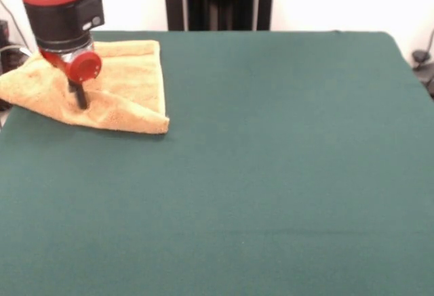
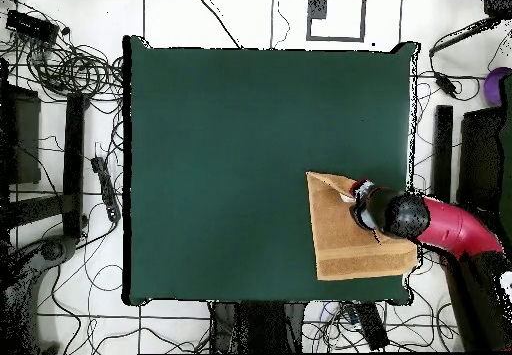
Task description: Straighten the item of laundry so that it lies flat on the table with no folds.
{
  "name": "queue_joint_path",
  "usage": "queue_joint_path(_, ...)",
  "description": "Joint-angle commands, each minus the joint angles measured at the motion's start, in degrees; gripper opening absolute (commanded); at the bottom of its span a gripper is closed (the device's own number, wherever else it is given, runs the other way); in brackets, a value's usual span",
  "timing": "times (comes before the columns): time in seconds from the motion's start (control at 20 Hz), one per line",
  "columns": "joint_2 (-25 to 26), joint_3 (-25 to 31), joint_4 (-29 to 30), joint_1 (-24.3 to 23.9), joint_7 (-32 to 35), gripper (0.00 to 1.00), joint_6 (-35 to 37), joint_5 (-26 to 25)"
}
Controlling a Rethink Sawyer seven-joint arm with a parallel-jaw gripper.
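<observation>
**A:** Where does your towel (image 1: 125,86) sit against the claw (image 1: 81,99)?

**B:** Right under it. In the front view the claw's dark tip comes down into the cloth, and the towel spreads out around that spot on every side. The terry puckers into a shallow dent just where the tip meets it, with a raised ridge running from there toward the towel's corner nearest the middle of the surface (image 1: 271,174).

**A:** Is the claw open, or has it got a pinch of cloth?

**B:** You can't tell. The tip is sunk in the pile, and the red round part (image 1: 83,66) just above hides the rest. From overhead the arm's wrist (image 2: 400,214) covers it altogether.

**A:** And where is the towel on the surface?

**B:** Pushed into one corner. Overhead, it lies against the surface's edge on the arm's side, one towel corner reaching that edge. The rest of the green cloth is bare, well apart from the claw.

**A:** Is it flat?

**B:** Not quite. Overhead you see a band along the towel's side away from the claw, lying straight, but the corner next to the claw looks turned over into a narrow point. In the front view the edge beyond the claw droops past the surface's side.
</observation>
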Motion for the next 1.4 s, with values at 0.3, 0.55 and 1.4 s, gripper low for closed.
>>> queue_joint_path(0.3,7.71,15.25,-11.64,-1.57,-30.82,0.0,14.65,-3.59)
queue_joint_path(0.55,10.9,18.49,-14.65,-2.7,-37.67,0.0,18.11,-3.93)
queue_joint_path(1.4,13.36,20.23,-18.7,-1.69,-45.83,0.0,21.77,-2.76)
